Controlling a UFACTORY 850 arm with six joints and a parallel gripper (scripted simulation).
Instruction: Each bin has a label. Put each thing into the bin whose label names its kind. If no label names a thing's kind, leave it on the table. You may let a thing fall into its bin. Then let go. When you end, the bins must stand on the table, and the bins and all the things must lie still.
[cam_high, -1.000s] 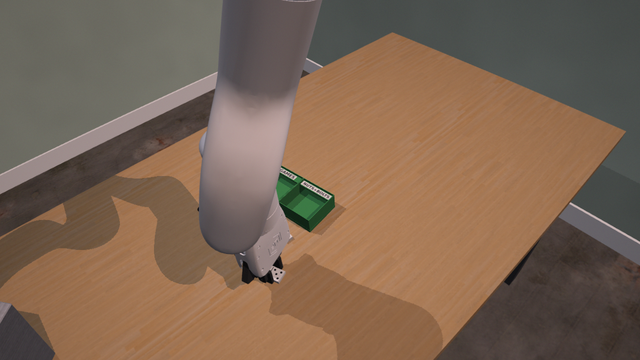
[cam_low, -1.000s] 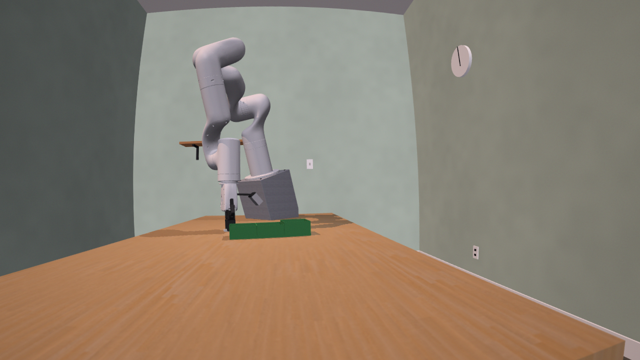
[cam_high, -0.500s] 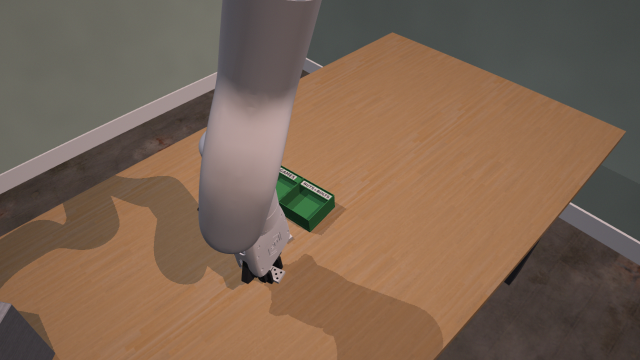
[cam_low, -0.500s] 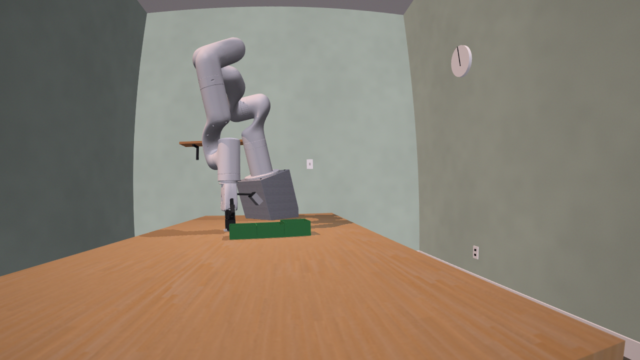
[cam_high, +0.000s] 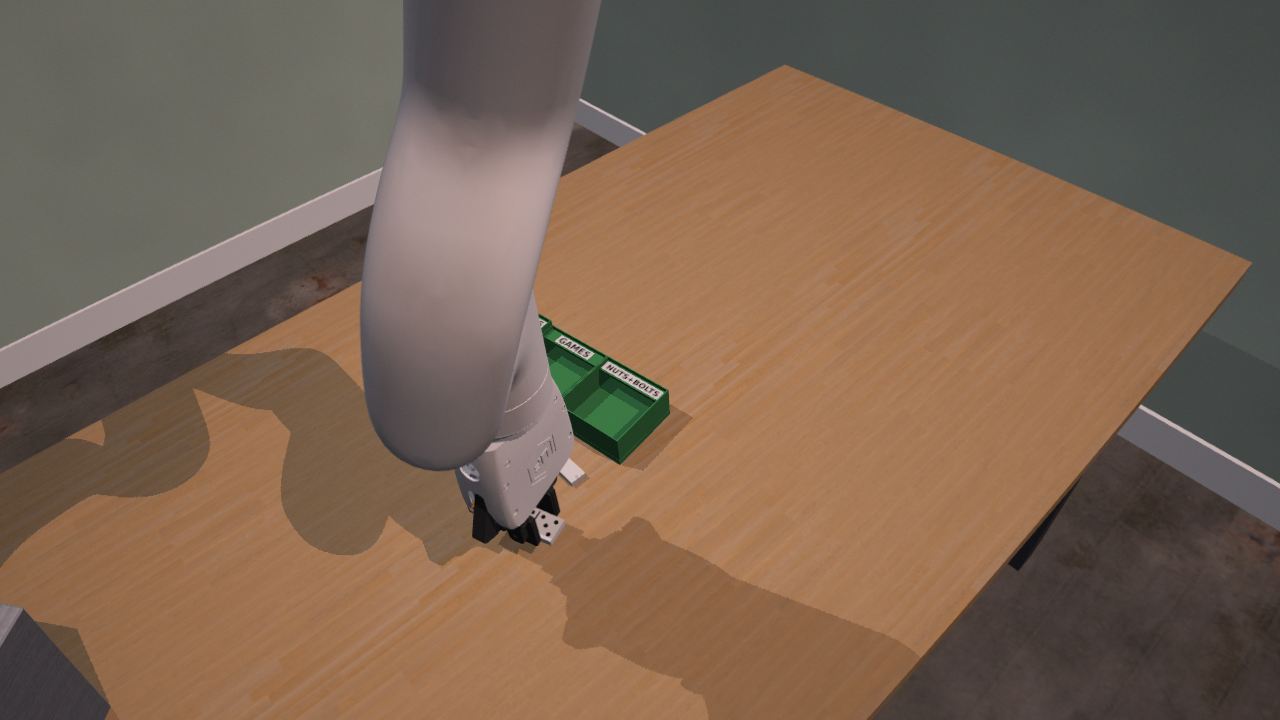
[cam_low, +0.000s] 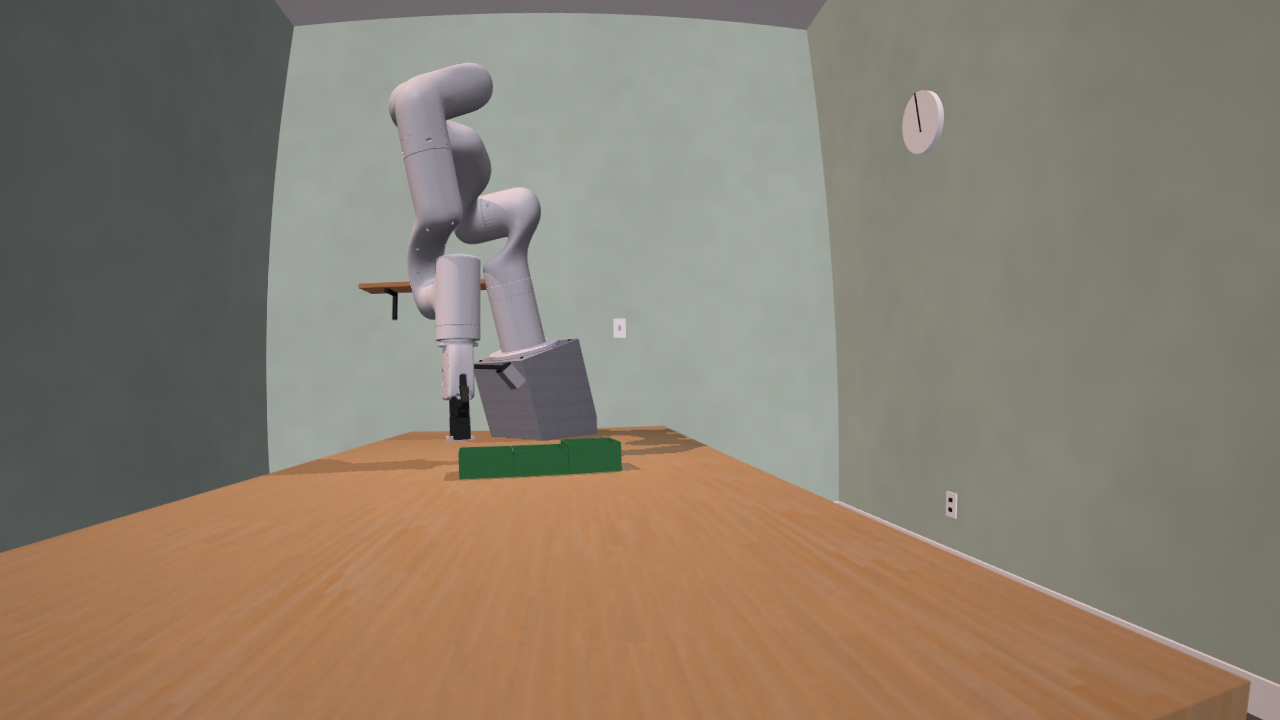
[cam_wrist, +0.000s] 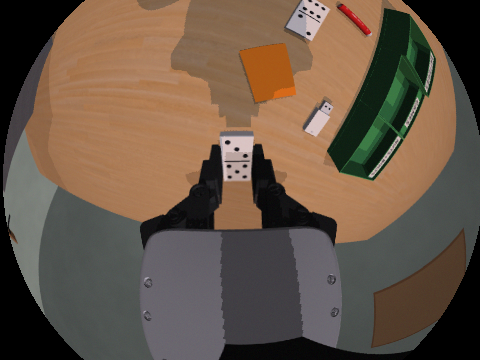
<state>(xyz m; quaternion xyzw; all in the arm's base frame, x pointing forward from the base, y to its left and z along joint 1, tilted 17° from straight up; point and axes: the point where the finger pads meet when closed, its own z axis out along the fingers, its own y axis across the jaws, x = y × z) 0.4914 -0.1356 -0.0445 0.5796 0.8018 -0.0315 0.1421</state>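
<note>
My gripper (cam_wrist: 236, 157) is shut on a white domino (cam_wrist: 236, 156) with black dots and holds it just above the table; the domino also shows in the top view (cam_high: 546, 526) under the gripper (cam_high: 519, 528). The green row of bins (cam_high: 599, 389) stands to the right, with labels GAMES (cam_high: 573, 347) and NUTS+BOLTS (cam_high: 633, 380); it also shows in the wrist view (cam_wrist: 387, 100).
The arm's grey base block (cam_low: 537, 389) stands at the table's far end behind the bins (cam_low: 539, 458). The arm hides the leftmost bin in the top view.
</note>
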